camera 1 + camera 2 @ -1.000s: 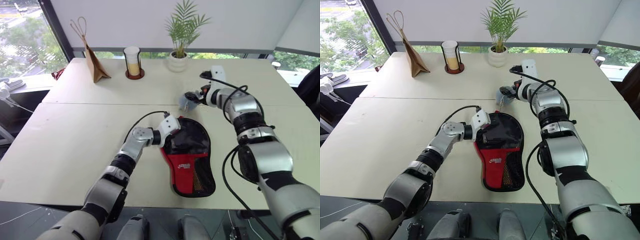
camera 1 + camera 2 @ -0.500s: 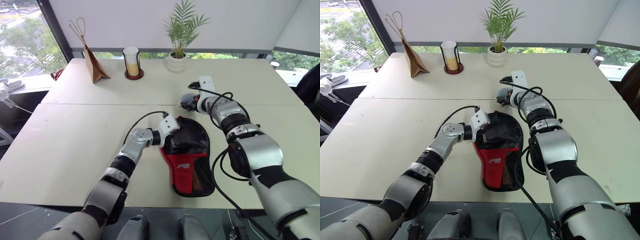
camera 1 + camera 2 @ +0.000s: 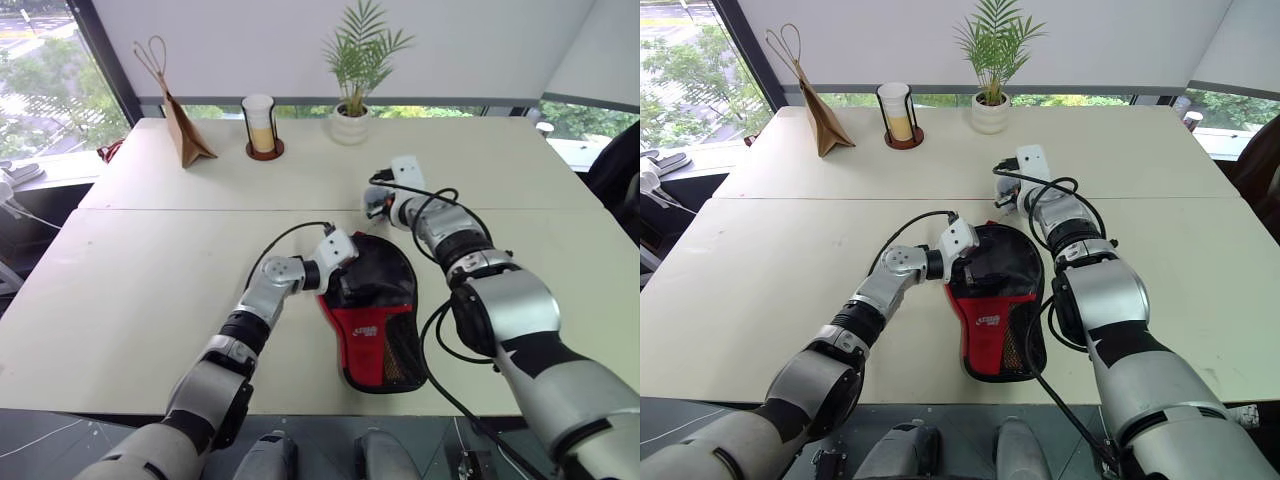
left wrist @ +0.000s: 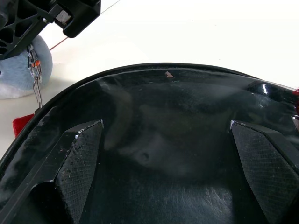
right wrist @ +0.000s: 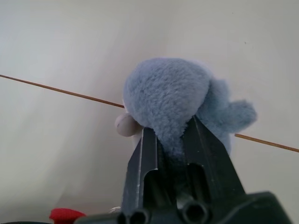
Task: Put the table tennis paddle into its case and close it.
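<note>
Plush, grey-blue: the charm (image 5: 180, 105) is pinched between the right gripper's (image 5: 174, 140) jaws, closed narrow on its lower part, just beyond the rounded end of the case (image 3: 375, 305). The case lies flat on the white surface (image 3: 150, 270), red panel toward the robot. Left gripper (image 4: 166, 154) stands with jaws spread wide, pads (image 4: 81, 151) resting on the black fabric near that same end.

Risks, as judged:
- Grip is on soft plush, not on the zip pull. A pull could stretch the charm's small chain (image 4: 35, 74) or slip off the fur without moving the zip.
- Left jaws only press, they do not clamp; if the pull is sideways, the case may slide or rotate across the surface.
- If the zip snags on the curve, the fabric may bunch.

Hard to make out:
- Table tennis paddle: I cannot confirm it; presumably inside the case.
- How far the zip is closed cannot be told.
- Zip slider is hidden behind the charm.
</note>
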You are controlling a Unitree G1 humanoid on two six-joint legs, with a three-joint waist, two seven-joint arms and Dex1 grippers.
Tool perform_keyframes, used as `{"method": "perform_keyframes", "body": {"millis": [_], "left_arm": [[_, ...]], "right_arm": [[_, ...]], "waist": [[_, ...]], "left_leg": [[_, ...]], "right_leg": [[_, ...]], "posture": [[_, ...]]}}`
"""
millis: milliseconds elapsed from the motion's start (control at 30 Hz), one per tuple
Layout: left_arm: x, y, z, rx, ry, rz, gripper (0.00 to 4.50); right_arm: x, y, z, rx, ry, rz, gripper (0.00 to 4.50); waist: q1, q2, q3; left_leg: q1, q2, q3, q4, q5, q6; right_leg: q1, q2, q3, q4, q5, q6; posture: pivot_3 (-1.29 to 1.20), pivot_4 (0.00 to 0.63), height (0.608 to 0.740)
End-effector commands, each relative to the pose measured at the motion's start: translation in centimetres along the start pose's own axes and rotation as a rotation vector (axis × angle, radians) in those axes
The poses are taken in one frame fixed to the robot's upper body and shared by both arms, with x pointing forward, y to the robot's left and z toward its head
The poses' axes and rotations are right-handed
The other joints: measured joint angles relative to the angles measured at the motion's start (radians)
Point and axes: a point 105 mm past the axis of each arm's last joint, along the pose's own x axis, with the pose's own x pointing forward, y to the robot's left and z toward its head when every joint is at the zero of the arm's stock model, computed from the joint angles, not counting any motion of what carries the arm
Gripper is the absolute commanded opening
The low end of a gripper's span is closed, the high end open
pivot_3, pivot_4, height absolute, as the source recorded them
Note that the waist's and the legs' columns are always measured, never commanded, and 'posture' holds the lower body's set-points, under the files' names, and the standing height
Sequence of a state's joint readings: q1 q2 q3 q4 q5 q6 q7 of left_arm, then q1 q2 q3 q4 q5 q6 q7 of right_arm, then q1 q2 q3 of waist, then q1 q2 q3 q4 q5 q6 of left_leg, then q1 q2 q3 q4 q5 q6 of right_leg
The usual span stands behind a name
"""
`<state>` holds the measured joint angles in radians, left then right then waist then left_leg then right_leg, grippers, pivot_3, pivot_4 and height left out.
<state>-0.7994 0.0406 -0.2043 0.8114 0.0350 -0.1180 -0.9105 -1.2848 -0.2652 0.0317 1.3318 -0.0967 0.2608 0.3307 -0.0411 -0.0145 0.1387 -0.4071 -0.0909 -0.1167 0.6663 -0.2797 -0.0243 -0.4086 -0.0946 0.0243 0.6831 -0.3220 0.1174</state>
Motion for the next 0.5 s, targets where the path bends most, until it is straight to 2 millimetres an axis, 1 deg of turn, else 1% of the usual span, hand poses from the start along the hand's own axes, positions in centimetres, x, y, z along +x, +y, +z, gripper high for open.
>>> {"method": "perform_keyframes", "body": {"millis": [33, 167, 300, 433, 500], "left_arm": [[0.2, -1.1, -2.0, -0.028, 0.076, -0.027, 4.50], [0.6, -1.6, -2.9, -0.057, 0.103, -0.021, 4.50], [0.7, -2.0, -4.1, -0.113, 0.137, -0.015, 4.50], [0.5, -2.3, -4.9, -0.130, 0.175, -0.034, 4.50], [0.3, -2.4, -5.3, -0.140, 0.196, -0.040, 4.50]], "right_arm": [[-0.5, -1.2, 1.4, -0.041, -0.037, -0.028, 0.04], [-0.9, -2.6, 1.3, -0.081, -0.045, -0.051, 0.04], [-1.5, -4.5, 0.2, -0.075, -0.037, -0.106, 0.04], [-1.9, -5.7, -0.8, -0.068, -0.031, -0.150, 0.04], [-2.1, -6.3, -1.2, -0.106, -0.031, -0.186, 0.04]], "waist": [[0.000, 0.000, 0.000], [0.003, 0.000, 0.000], [0.015, 0.001, 0.000], [0.025, 0.001, -0.001], [0.026, 0.001, -0.001]], "left_leg": [[0.000, 0.000, 0.000, 0.000, 0.000, 0.000], [0.000, 0.000, 0.000, 0.000, 0.000, 0.000], [0.000, -0.002, -0.002, 0.001, 0.000, 0.000], [0.000, -0.002, -0.001, 0.001, 0.000, 0.000], [0.001, -0.002, -0.001, 0.001, 0.000, 0.000]], "right_leg": [[0.000, 0.000, 0.000, 0.000, 0.000, 0.000], [0.000, 0.000, 0.000, 0.000, 0.000, 0.000], [0.002, -0.001, -0.001, 0.000, 0.000, 0.000], [0.002, -0.001, -0.001, 0.000, 0.000, 0.000], [0.003, -0.001, -0.001, 0.000, 0.000, 0.000]], "posture": [[0.00, 0.150, 0.740], [0.00, 0.150, 0.740], [0.00, 0.150, 0.740], [0.00, 0.150, 0.740], [0.00, 0.150, 0.740]]}}
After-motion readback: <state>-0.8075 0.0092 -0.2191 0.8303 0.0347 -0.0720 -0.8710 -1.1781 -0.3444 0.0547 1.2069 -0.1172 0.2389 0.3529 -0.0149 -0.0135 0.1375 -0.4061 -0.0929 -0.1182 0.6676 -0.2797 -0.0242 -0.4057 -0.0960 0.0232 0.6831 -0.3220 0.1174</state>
